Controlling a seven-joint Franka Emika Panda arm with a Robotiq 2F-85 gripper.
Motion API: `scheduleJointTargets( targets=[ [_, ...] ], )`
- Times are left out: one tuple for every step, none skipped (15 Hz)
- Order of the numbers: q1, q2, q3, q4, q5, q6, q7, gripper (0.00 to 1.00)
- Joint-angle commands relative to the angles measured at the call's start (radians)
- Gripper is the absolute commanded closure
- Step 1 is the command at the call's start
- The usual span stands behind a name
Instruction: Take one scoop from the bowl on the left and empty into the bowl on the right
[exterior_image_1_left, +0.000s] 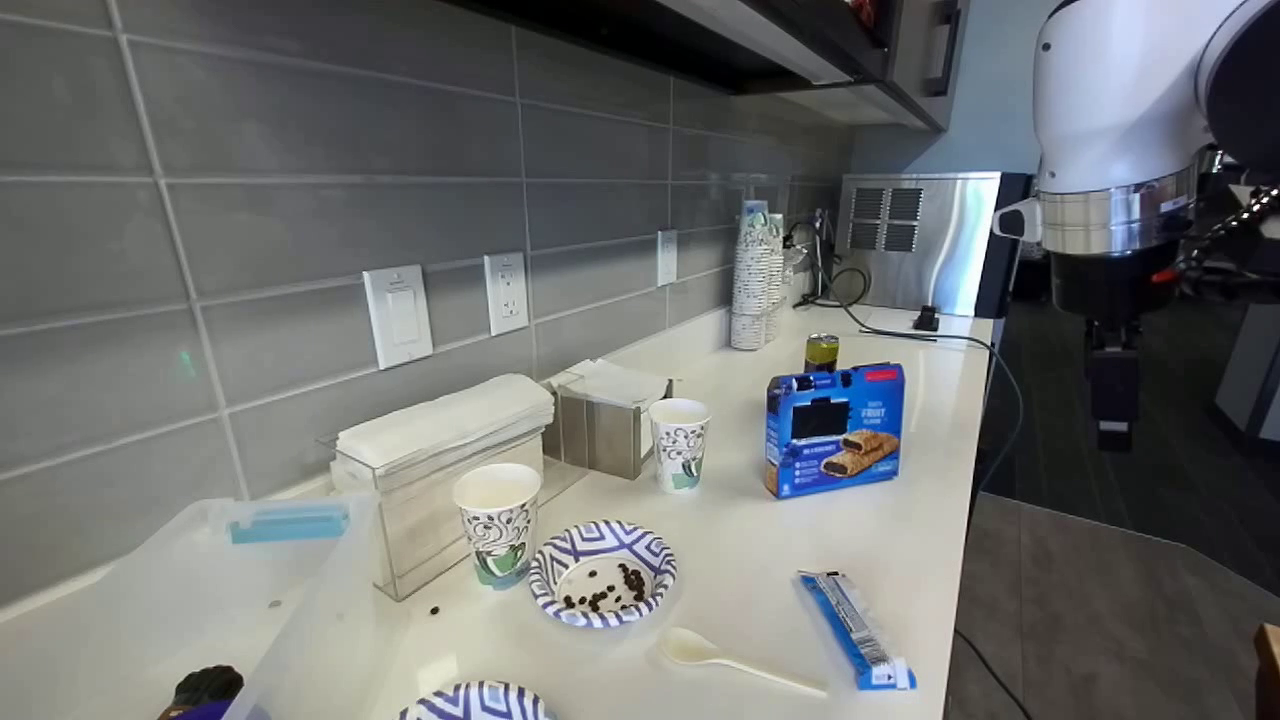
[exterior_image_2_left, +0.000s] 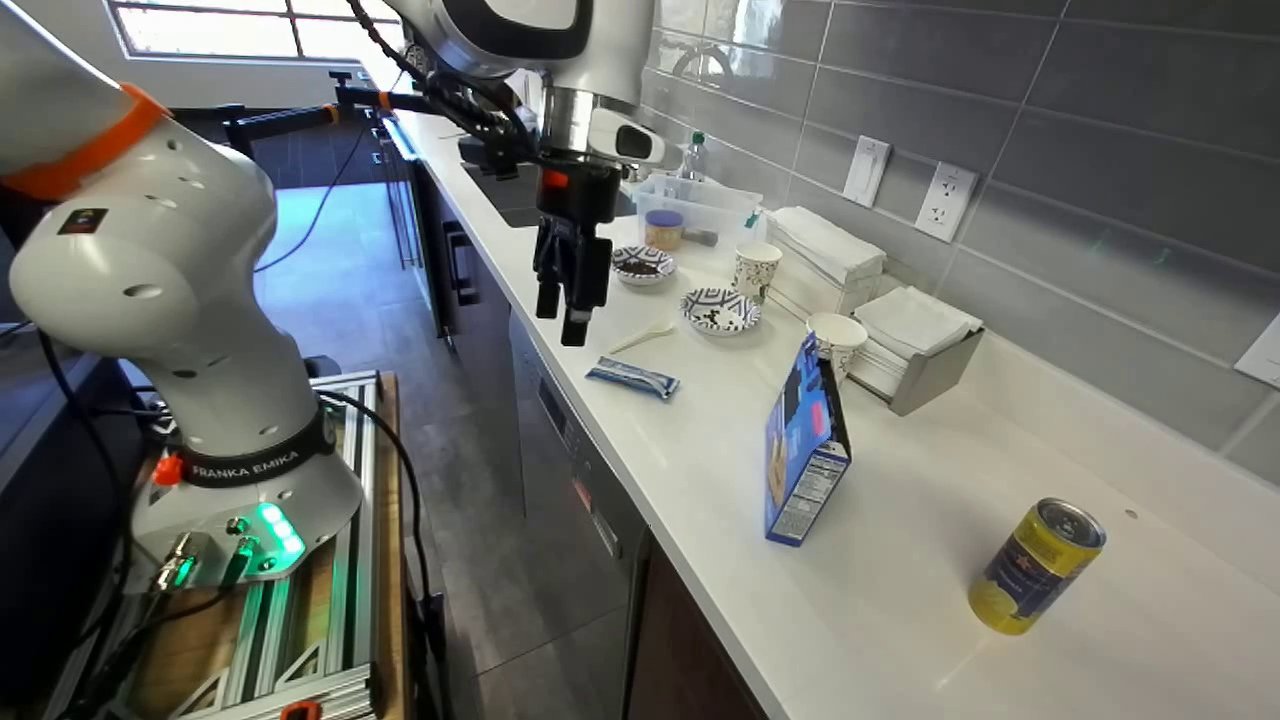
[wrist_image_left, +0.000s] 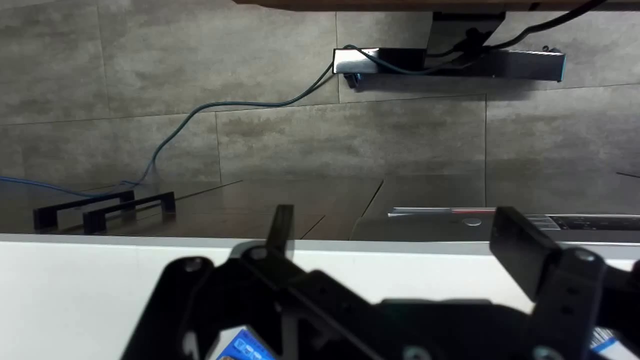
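Hanging near the lip of the counter (exterior_image_2_left: 900, 560), my gripper (wrist_image_left: 395, 225) has its jaws spread wide in the wrist view and holds nothing. Taking the clock from an exterior view, I have the wrapped bar (exterior_image_2_left: 634, 377) nearest that lip, then the spoon (exterior_image_2_left: 643, 337), lying flat at twelve o'clock from the bar with its handle toward eight. It looks like plastic, so I expect it light, slick and a little springy; I'd pinch the handle short of its tail, tips almost brushing the counter, and squeeze gently. The bar sits near that tail, so the jaw on its side gets the tighter gap; toward ten o'clock white counter runs to the lip, room to lower in. Farther in, between two and three o'clock from the spoon, is a sparsely filled bowl (exterior_image_2_left: 722, 298), its dark beans (exterior_image_1_left: 633, 580) scattered, which I judge the right-hand target; at twelve, the fuller bowl (exterior_image_2_left: 640, 281), presumably the source. Both look like paper, liable to skid if I press their rims. Beyond the target, one paper cup (exterior_image_2_left: 755, 272) stands just beside it at one o'clock, another cup (exterior_image_2_left: 842, 345) between three and four, then napkin holders (exterior_image_2_left: 935, 370) near the tiled wall (exterior_image_2_left: 1100, 130).
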Motion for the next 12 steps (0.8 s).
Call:
scheduleJointTargets(
  targets=[
    [0.058, 0.029, -0.021, -0.024, 0.057, 0.075, -0.011, 0.00],
    [0.077, 0.036, -0.021, -0.037, 0.076, 0.137, -0.017, 0.00],
    [0.094, 0.047, -0.023, -0.045, 0.100, 0.194, -0.023, 0.00],
    [0.109, 0.065, -0.019, -0.060, 0.111, 0.291, -0.027, 0.00],
    [0.122, 0.082, -0.018, -0.070, 0.125, 0.366, -0.037, 0.00],
    [0.142, 0.136, -0.018, -0.044, 0.150, 0.433, -0.053, 0.00],
    [0.157, 0.159, -0.016, -0.053, 0.165, 0.503, -0.065, 0.00],
    [0.175, 0.194, -0.010, -0.054, 0.181, 0.580, -0.078, 0.00],
    [0.193, 0.226, -0.008, -0.054, 0.198, 0.644, -0.092, 0.00],
    [0.213, 0.269, -0.006, -0.054, 0.215, 0.721, -0.110, 0.00],
    [0.235, 0.308, -0.008, -0.055, 0.239, 0.786, -0.130, 0.00],
    [0.254, 0.353, -0.004, -0.055, 0.258, 0.845, -0.141, 0.00]
  ],
)
